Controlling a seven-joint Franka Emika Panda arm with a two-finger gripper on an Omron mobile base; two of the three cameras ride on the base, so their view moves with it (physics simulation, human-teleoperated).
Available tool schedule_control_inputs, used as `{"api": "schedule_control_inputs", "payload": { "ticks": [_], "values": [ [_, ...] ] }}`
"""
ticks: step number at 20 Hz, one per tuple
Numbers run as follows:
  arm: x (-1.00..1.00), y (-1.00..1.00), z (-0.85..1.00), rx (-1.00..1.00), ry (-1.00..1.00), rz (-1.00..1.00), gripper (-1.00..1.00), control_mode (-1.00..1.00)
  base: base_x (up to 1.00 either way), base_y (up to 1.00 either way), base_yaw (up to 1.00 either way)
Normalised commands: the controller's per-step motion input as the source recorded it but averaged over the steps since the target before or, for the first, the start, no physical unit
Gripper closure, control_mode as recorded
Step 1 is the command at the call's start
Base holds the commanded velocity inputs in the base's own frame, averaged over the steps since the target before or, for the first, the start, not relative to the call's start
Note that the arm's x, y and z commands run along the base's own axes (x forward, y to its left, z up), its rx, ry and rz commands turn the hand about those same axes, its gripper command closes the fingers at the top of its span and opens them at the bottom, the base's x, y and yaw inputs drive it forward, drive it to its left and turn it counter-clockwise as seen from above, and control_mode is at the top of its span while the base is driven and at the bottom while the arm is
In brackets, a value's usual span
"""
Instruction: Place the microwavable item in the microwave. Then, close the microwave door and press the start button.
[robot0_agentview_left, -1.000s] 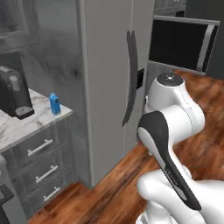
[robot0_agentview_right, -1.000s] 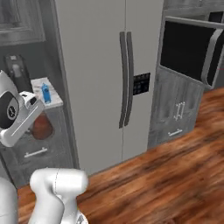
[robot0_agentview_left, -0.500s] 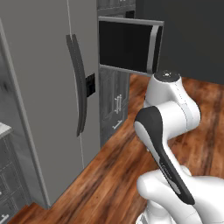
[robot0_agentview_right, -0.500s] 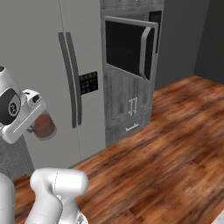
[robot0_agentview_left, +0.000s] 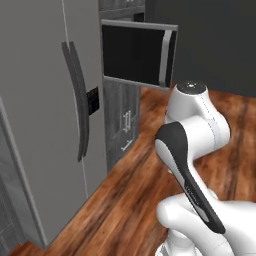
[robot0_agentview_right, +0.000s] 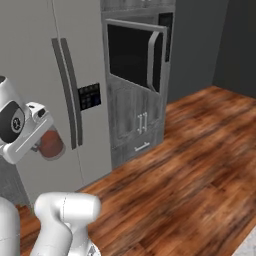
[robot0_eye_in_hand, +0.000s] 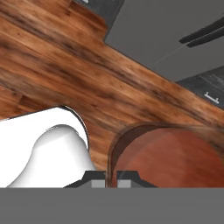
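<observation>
Two things matter for the step in hand, which I judge to be carrying the cup across to the oven: keeping the cup level and lining up squarely with the opening past the swung-out door. From the left base camera, the microwave door (robot0_agentview_left: 137, 54) stands open, its black glass facing the room and its silver bar handle at the right edge; it hangs just beyond the tall grey fridge (robot0_agentview_left: 47, 125), above a grey lower cabinet (robot0_agentview_left: 122, 125), so the approach should probably pass to the right of the door's free edge. From the right base camera, the gripper (robot0_agentview_right: 42, 145) sits low at the left, clenched around the reddish-brown cup (robot0_agentview_right: 51, 143), well apart from the microwave (robot0_agentview_right: 165, 32), whose cavity cannot be made out behind the door. From the hand camera, the cup fills the lower right, its rim a darker ring, held between the dark finger tips; it looks secure, though how deep the hold goes I cannot tell. Floor: warm wood planks (robot0_agentview_right: 190, 165), bare, running to a dark wall on the right.
</observation>
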Motion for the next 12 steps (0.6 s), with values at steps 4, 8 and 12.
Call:
{"api": "schedule_control_inputs", "payload": {
  "ticks": [4, 8, 12],
  "values": [
    [0.00, 0.00, 0.00, 0.00, 0.00, 0.00, 1.00, 1.00, 0.63, -0.65, -0.21],
    [0.00, 0.00, 0.00, 0.00, 0.00, 0.00, 1.00, 1.00, 0.46, -0.32, -0.55],
    [0.00, 0.00, 0.00, 0.00, 0.00, 0.00, 1.00, 1.00, 0.34, -0.30, -0.64]
  ]
}}
